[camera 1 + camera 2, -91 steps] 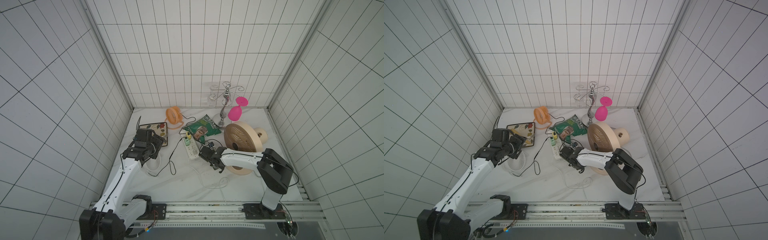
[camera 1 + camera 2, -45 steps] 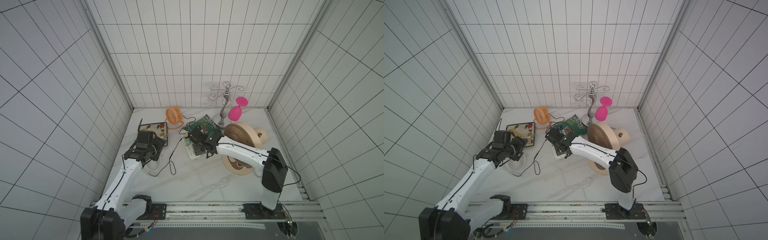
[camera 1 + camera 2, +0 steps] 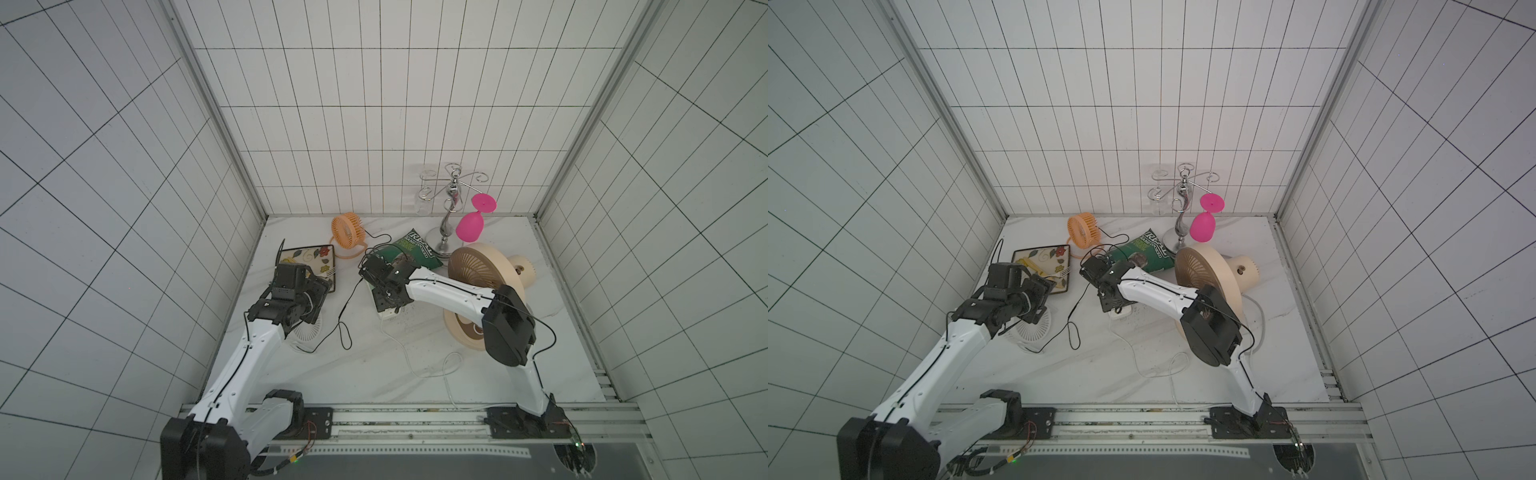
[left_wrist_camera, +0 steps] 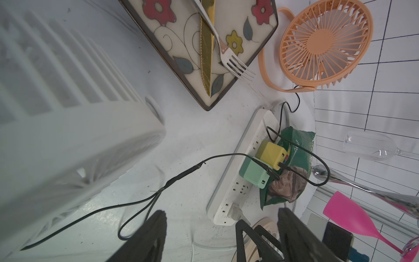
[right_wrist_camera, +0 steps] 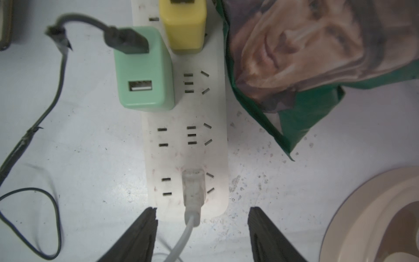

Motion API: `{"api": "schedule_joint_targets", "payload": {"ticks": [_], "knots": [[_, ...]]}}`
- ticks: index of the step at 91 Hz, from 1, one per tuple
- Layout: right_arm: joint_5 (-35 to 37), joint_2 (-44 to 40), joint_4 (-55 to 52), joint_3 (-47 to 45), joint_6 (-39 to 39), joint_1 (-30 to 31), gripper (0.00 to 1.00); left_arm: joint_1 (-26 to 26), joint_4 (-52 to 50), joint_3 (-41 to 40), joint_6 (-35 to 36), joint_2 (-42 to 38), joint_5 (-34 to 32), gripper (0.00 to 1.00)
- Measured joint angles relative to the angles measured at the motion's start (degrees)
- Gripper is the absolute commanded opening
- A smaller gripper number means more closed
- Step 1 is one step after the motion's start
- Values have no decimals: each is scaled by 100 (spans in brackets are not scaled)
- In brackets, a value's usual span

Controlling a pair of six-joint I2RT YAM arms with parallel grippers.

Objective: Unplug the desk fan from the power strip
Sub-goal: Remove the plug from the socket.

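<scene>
Starting on the left, the left gripper (image 4: pixel 221 213) hangs just above the small white round-grilled plastic fan (image 3: pixel 306 332) with its fingers spread and nothing between them. Just behind it is the square floral ceramic plate (image 3: pixel 307 255) with a gold knife and a silver fork on it, and next to that stands the little orange plastic fan (image 3: pixel 348 232). Thin black cables run from both small fans across the white marble-look tabletop (image 3: pixel 374 374) to the long flat white power strip (image 5: pixel 176 136). The strip lies flat mid-table between the plate and the green chip bag (image 3: pixel 415 249), and the bag's edge is right up against its long side. A mint-green USB adapter (image 5: pixel 145 74) and a yellow one (image 5: pixel 184 25) sit side by side in it, and a translucent white plug (image 5: pixel 193 188) fills the end socket. The right gripper (image 5: pixel 202 209) is low over that end, jaws apart on either side of the plug's cord and gripping nothing. We can't tell where that white cord ends up. Further right are the big beige round fan (image 3: pixel 478 270), a chrome glass rack (image 3: pixel 449 216) and a pink plastic wine glass (image 3: pixel 469 226).
</scene>
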Motion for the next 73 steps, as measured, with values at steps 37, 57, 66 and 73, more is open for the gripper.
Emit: {"api": "schedule_joint_targets", "payload": {"ticks": [37, 57, 66, 73], "knots": [[-350, 221, -20, 120, -26, -127, 37, -4, -4, 0, 31, -42, 31, 79], [-470, 221, 31, 107, -74, -127, 24, -175, 7, 0, 52, 72, 70, 79], [-507, 221, 50, 83, -127, -127, 17, -428, 68, 0, 44, 195, 59, 79], [-546, 197, 72, 57, -181, -127, 12, -662, 188, -11, -13, 365, 66, 78]]}}
